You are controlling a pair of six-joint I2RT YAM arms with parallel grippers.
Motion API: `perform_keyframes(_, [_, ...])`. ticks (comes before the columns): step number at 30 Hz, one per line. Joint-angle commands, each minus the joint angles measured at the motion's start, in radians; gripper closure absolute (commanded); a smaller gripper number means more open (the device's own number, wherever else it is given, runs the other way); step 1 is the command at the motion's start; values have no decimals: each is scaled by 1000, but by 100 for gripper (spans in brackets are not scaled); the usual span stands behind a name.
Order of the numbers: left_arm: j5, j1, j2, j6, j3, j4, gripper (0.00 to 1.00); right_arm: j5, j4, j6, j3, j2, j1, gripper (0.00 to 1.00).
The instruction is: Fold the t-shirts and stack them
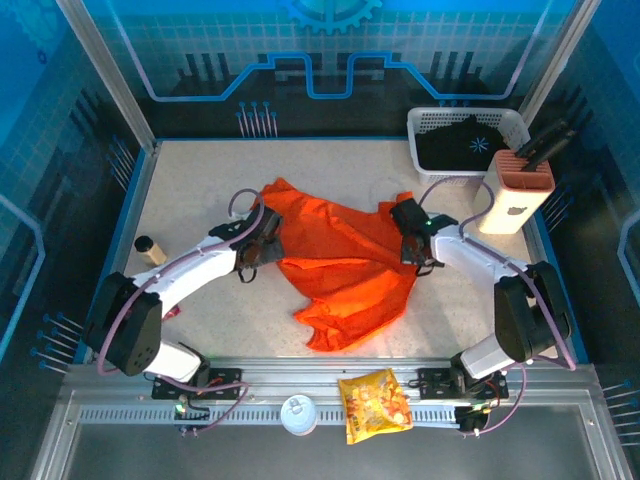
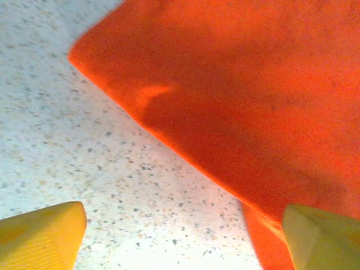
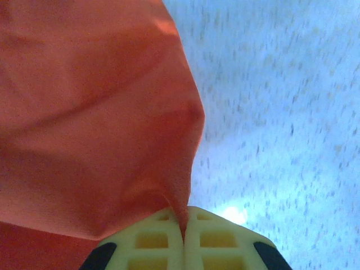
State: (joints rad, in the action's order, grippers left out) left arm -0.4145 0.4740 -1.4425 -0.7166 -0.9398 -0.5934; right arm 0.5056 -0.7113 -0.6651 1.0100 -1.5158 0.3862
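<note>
The orange t-shirt (image 1: 345, 255) lies crumpled and partly spread in the middle of the table. My left gripper (image 1: 262, 240) stands at its left edge. In the left wrist view this gripper (image 2: 183, 242) is open, with its yellow fingertips (image 2: 42, 233) wide apart and bare table between them. The shirt's edge (image 2: 242, 95) runs past the right fingertip. My right gripper (image 1: 408, 235) is at the shirt's upper right corner. In the right wrist view it (image 3: 183, 230) is shut on a pinch of the orange cloth (image 3: 95, 124). A black shirt (image 1: 465, 143) with a pale-blue starburst lies in the basket.
The white basket (image 1: 420, 125) stands at the back right, and a pale knife block (image 1: 515, 190) is just in front of it. A small brown cylinder (image 1: 150, 250) sits at the left. A yellow snack bag (image 1: 375, 403) and a white cup (image 1: 299, 413) rest on the near rail.
</note>
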Motion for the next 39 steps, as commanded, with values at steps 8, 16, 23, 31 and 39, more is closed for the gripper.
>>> perform_keyframes(8, [-50,-49,-116,27,-31,-30,6,-140,39,109,107,41,-7,25])
perform_keyframes(16, [-26,-115,-362,109,-174,60,1,-247,-69,53,-30,182,386,12])
perform_keyframes(23, [-2,-111,-379,125,-252,44,92,-365,72,-26,-180,199,648,27])
perform_keyframes(31, [4,-99,-179,165,-305,-122,100,-392,144,41,-93,-2,738,35])
perform_keyframes(39, [-37,-97,-163,185,-348,-274,22,-264,48,70,32,-175,866,29])
